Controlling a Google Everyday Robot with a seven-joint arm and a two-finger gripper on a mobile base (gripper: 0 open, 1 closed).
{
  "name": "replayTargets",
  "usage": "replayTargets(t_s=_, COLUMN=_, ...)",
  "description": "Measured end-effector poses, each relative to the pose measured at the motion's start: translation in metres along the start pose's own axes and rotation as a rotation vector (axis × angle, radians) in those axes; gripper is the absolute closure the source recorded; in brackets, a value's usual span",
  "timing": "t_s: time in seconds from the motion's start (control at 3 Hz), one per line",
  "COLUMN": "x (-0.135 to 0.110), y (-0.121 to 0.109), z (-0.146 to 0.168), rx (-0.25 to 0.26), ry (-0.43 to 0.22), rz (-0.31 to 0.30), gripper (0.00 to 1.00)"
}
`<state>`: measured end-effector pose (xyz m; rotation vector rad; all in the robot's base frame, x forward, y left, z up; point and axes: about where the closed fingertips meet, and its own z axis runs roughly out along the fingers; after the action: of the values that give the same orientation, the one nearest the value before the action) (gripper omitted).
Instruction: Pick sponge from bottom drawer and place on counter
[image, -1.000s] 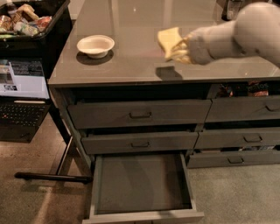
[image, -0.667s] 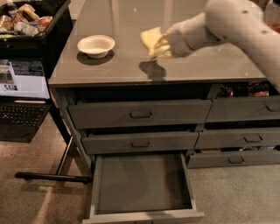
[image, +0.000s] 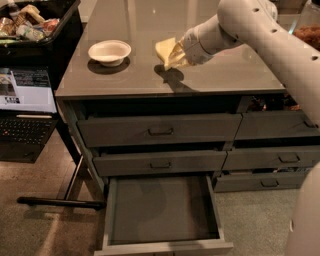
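My gripper is over the counter, right of the white bowl, and is opening to let go of the pale yellow sponge. The sponge hangs tilted a little above the counter top; its shadow falls on the slab just below. The bottom drawer of the left stack stands pulled open below, its flat dark floor bare. The white arm reaches in from the upper right.
A white bowl sits on the counter's left part. A black bin of packaged items and an open laptop stand left of the cabinet. The upper drawers are pushed in. The robot's body fills the lower right.
The gripper has carried the sponge leftward across the counter, toward the bowl. The drawer and the bowl have not moved.
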<state>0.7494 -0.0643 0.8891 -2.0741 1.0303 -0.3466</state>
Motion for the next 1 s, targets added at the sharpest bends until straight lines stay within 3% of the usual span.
replayTargets(t_s=0.67, x=0.0037, y=0.002, z=0.0019, rx=0.003, ry=-0.005, rz=0.013, gripper=0.13)
replayTargets(t_s=1.0, x=0.0037, y=0.002, z=0.0019, rx=0.003, ry=-0.005, rz=0.013, gripper=0.0)
